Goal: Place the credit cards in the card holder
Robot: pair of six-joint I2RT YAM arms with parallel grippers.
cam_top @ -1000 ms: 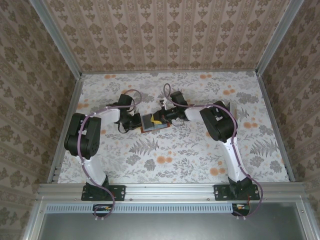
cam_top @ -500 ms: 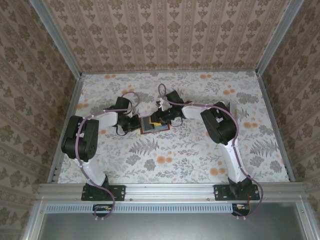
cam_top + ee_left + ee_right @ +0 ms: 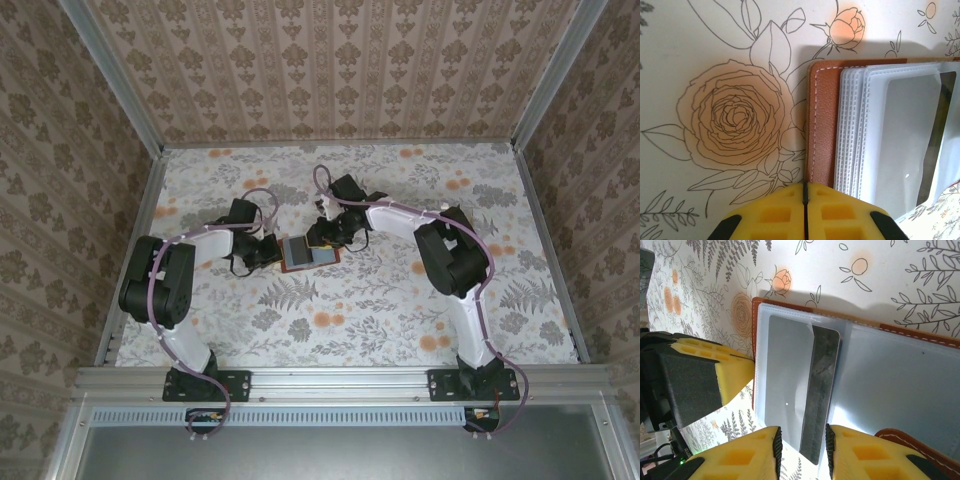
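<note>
The reddish-brown card holder lies open on the cloth between both grippers, clear pockets up. In the right wrist view a dark grey credit card stands partly in a pocket of the card holder, its part inside looking pale grey through the clear pocket. My right gripper is open, its fingers either side of the dark card's near end, with a gap on the left. My left gripper is shut, its tips resting at the holder's brown left edge. From above, the left gripper and right gripper flank the holder.
A floral cloth covers the table, with metal rails along its sides and patterned walls behind. The left gripper's yellow finger shows in the right wrist view, touching the holder's left edge.
The right gripper's jaws have parted around the dark card. The holder has settled flatter on the cloth. Both arms have shifted slightly.
</note>
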